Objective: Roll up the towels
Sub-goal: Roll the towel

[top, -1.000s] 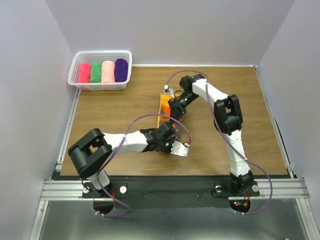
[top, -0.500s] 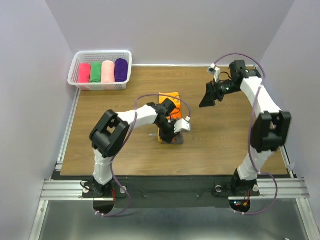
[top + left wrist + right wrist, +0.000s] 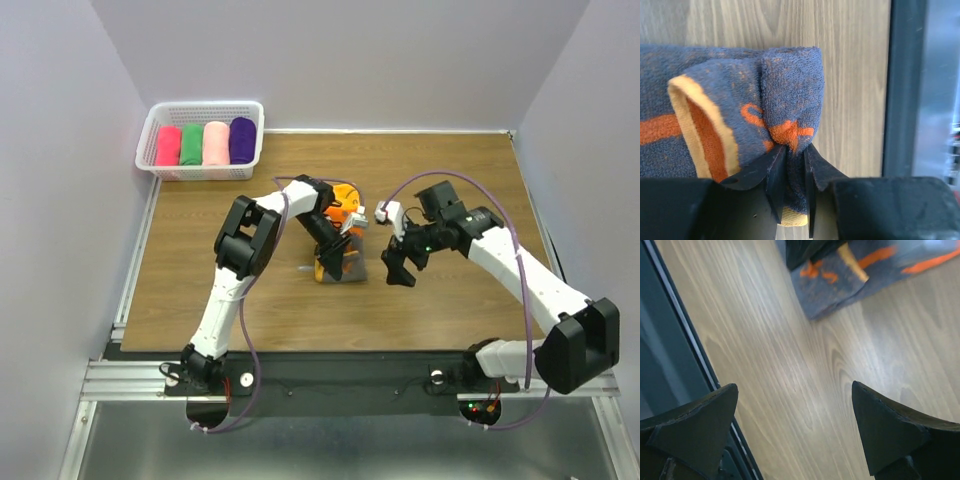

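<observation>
Overhead and wrist views of the two arms at work on a wooden tabletop (image 3: 200, 260). The orange towel (image 3: 348, 193) lies near the middle of the tabletop, partly bunched and folded over on itself. We see darker orange print on its pile in the left wrist view (image 3: 740, 120), where the cloth reads as grey-blue with a yellow-orange hem.

The left pincer (image 3: 335, 258) reaches down onto the towel from the far side. In its own camera (image 3: 795, 155) the two fingers stand close together, clamped on a raised fold of the cloth, with terry showing above and below the grip. Most of the towel is hidden under the arm in the overhead view, so it may be partly lifted there; we cannot tell.

The right pincer (image 3: 400, 265) hangs just to the right of the towel and apart from it. Its fingers (image 3: 695, 425) are spread wide with nothing between them, and only bare wood shows below. A corner of the towel (image 3: 840, 280) appears at the top of that view.

A white basket (image 3: 150, 165) sits at the far left corner. It holds four rolled towels side by side: hot-pink roll (image 3: 168, 146), green roll (image 3: 191, 145), pale pink roll (image 3: 215, 143) and purple roll (image 3: 241, 140).
</observation>
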`<control>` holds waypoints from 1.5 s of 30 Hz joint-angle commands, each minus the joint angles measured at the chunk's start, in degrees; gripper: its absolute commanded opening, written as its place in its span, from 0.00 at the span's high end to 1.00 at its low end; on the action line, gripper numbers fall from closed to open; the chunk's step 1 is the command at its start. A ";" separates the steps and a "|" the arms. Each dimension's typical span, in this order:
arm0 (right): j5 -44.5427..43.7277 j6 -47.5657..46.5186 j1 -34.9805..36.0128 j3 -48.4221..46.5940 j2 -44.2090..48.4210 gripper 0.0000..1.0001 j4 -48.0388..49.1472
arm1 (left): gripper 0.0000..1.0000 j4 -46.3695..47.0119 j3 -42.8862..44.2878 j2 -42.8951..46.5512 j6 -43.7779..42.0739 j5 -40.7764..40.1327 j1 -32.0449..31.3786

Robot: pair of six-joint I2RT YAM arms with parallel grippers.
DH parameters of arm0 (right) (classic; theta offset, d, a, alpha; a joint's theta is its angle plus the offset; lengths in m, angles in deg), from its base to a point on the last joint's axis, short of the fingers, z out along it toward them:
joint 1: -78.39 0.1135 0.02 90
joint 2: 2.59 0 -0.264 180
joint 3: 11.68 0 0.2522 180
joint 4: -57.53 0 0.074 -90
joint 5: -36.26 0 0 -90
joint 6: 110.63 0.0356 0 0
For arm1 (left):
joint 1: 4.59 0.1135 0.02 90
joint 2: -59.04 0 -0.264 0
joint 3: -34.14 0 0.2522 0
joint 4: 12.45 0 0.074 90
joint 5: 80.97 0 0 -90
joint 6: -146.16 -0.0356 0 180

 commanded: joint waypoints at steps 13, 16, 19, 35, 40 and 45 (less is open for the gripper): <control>-22.23 -6.18 22.21 4.27 -14.48 0.05 32.18 | 0.64 -1.55 5.76 -10.39 -5.22 -13.59 3.02; -20.47 -7.32 23.00 3.31 -17.46 0.10 32.62 | 0.63 -1.55 5.85 -10.48 -5.13 -13.68 3.11; -19.07 -8.73 23.18 3.30 -19.75 0.12 32.97 | 0.62 -1.55 6.02 -10.39 -5.31 -13.51 3.37; -11.07 -7.94 22.48 6.20 -25.73 0.86 33.94 | 0.48 3.10 0.76 -1.55 -3.64 -10.52 4.78; -3.87 -7.23 19.58 3.04 -28.45 0.99 27.54 | 0.44 4.17 -3.02 6.12 -3.02 -9.20 10.82; 2.46 -7.15 16.85 -2.05 -31.35 0.99 20.94 | 0.40 1.70 -3.55 14.28 -4.69 -8.32 19.53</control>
